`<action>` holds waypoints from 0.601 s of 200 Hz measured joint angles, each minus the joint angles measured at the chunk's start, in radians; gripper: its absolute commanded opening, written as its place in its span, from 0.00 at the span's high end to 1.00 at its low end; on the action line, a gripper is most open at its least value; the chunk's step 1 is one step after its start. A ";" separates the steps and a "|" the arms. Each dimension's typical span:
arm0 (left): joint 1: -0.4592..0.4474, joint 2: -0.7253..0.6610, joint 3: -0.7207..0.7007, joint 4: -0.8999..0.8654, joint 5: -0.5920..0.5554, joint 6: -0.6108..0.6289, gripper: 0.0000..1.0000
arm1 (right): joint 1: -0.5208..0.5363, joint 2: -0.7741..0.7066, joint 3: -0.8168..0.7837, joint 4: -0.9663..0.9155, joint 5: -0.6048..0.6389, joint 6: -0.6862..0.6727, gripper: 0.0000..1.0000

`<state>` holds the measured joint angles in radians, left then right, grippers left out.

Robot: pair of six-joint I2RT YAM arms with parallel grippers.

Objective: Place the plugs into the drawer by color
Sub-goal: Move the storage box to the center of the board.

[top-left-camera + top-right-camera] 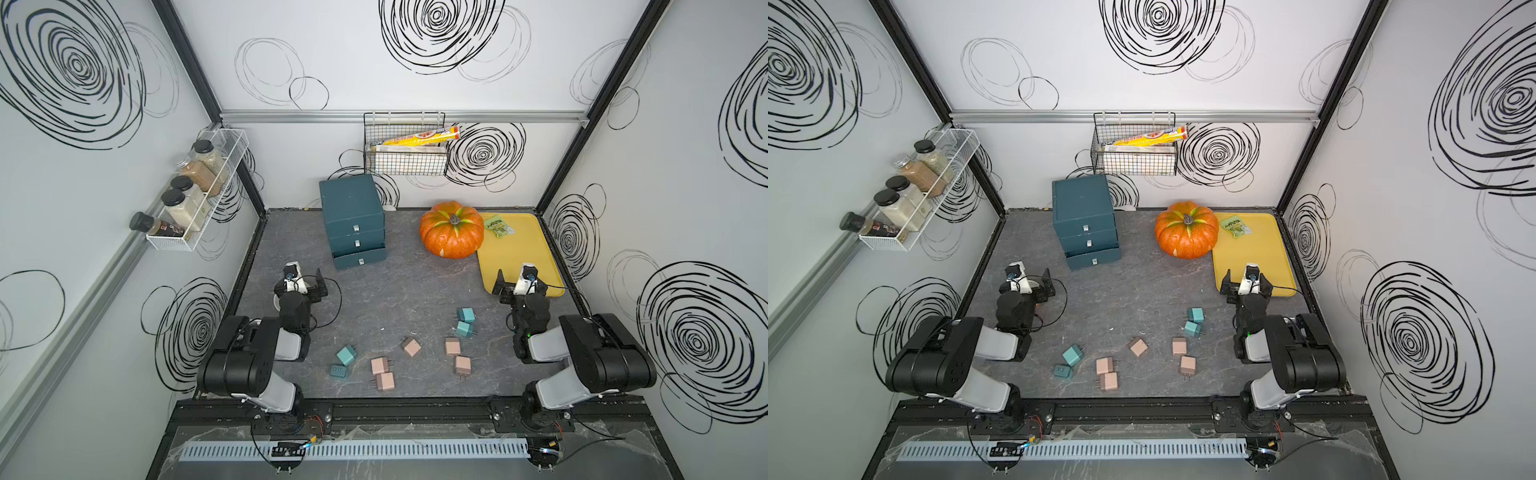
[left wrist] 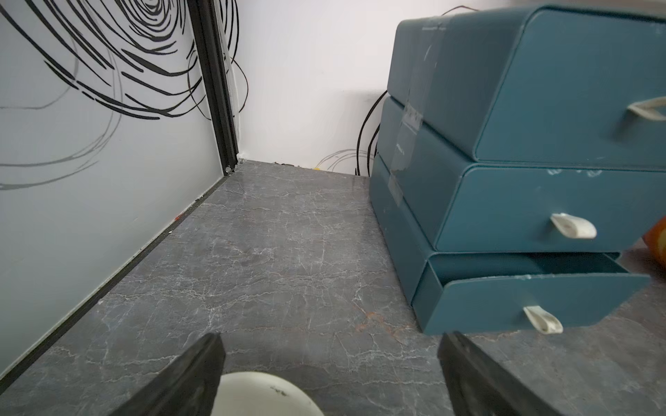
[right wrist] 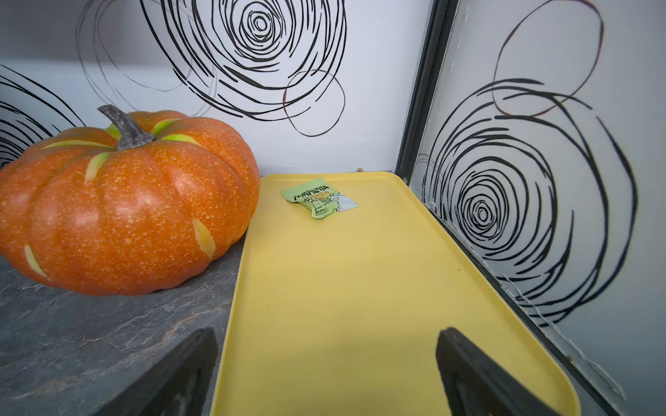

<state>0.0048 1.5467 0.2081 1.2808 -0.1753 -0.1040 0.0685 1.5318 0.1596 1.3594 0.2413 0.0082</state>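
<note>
From here I read both arms parked with nothing held. The left gripper (image 2: 329, 363) has its jaws spread wide above bare tabletop, over a white round thing (image 2: 266, 396) that may be a small bowl; I can't tell from this angle. The right gripper (image 3: 326, 363) is equally spread over the near end of the yellow tray (image 1: 528, 253). The tray holds only a green packet (image 1: 498, 226) at its far end, and the pumpkin (image 1: 452, 235) sits just left of it. The drawer (image 1: 353, 220) stands upright at the far left-centre, its three fronts and handles facing near. The bottom drawer (image 2: 522, 306) is pulled out a crack, and what shows of its inside looks empty. All the plugs lie loose on the near tabletop, well apart from the drawer. Two teal plugs (image 1: 465, 322) sit close together on the right, and two more teal ones (image 1: 343, 363) on the left. Between them are pink plugs: one (image 1: 411, 347) with prongs toward far-left, one (image 1: 452, 346) prongs far, one (image 1: 462, 365) prongs near. A touching pair (image 1: 382, 374) has prongs pointing opposite ways, right and left. On the far wall a black wire basket (image 1: 405, 162) holds a long yellow box (image 1: 419, 137) lying crosswise.
</note>
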 measured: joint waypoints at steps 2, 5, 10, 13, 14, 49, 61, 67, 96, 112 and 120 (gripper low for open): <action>0.000 0.000 0.000 0.000 0.000 0.000 0.01 | 0.000 0.000 0.000 0.000 0.000 0.000 0.00; 0.000 0.000 0.000 0.000 0.000 0.000 0.01 | 0.000 0.000 0.000 0.000 0.000 0.000 0.00; 0.000 0.000 0.000 0.000 0.000 0.000 0.01 | 0.000 0.000 0.000 0.000 -0.001 0.000 0.00; 0.000 0.000 0.000 0.000 0.000 0.000 0.01 | 0.000 0.000 0.000 0.000 -0.002 0.000 0.00; 0.000 0.000 0.000 0.000 0.000 0.000 0.01 | 0.000 0.000 0.000 0.000 -0.002 0.000 0.00; 0.000 0.000 0.000 0.000 0.000 0.000 0.01 | -0.001 0.000 0.000 -0.001 -0.013 0.000 0.00; 0.000 0.000 0.000 0.000 0.000 0.000 0.01 | -0.001 0.000 0.000 -0.001 -0.014 0.000 0.00; 0.000 0.000 0.000 0.000 0.000 0.000 0.01 | -0.001 0.000 0.000 -0.001 -0.015 0.000 0.00; 0.000 0.000 0.000 0.000 0.000 0.000 0.01 | -0.001 0.000 0.000 -0.001 -0.017 0.000 0.00; 0.000 0.000 0.000 0.000 0.000 0.000 0.01 | -0.001 0.000 0.000 -0.001 -0.018 0.000 0.00; 0.000 0.000 0.000 0.000 0.000 0.000 0.01 | -0.001 0.000 0.000 -0.001 -0.018 0.000 0.00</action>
<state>0.0048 1.5467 0.2081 1.2808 -0.1753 -0.1040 0.0677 1.5318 0.1600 1.3582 0.2237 0.0082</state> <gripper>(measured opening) 0.991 0.998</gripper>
